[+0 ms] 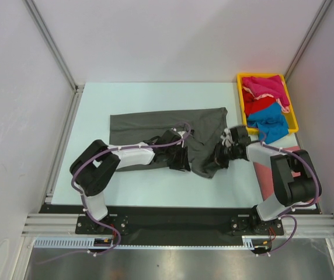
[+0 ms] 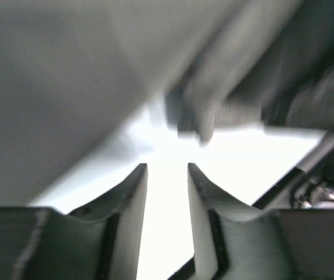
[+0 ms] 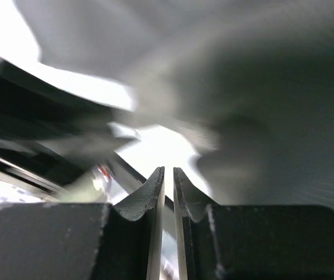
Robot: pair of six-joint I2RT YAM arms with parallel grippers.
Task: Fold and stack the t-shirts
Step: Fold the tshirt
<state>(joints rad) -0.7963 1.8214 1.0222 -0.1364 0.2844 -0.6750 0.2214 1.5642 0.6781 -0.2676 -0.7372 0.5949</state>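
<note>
Left gripper (image 2: pixel 167 166) fingers apart, empty, right gripper (image 3: pixel 168 170) nearly together, both against dark grey t-shirt (image 1: pixel 155 122)

Your dark grey t-shirt (image 1: pixel 155 123) lies mid-table, flat toward nine o'clock and bunched toward four. The magenta shirt (image 1: pixel 263 87), red shirt (image 1: pixel 259 106) and bright blue shirt (image 1: pixel 272 125) are crumpled together at two o'clock. The salmon-pink shirt (image 1: pixel 264 178) lies at four.

Left tool (image 2: pixel 167 167) parted; right tool (image 3: pixel 168 171) seemingly almost closed.
</note>
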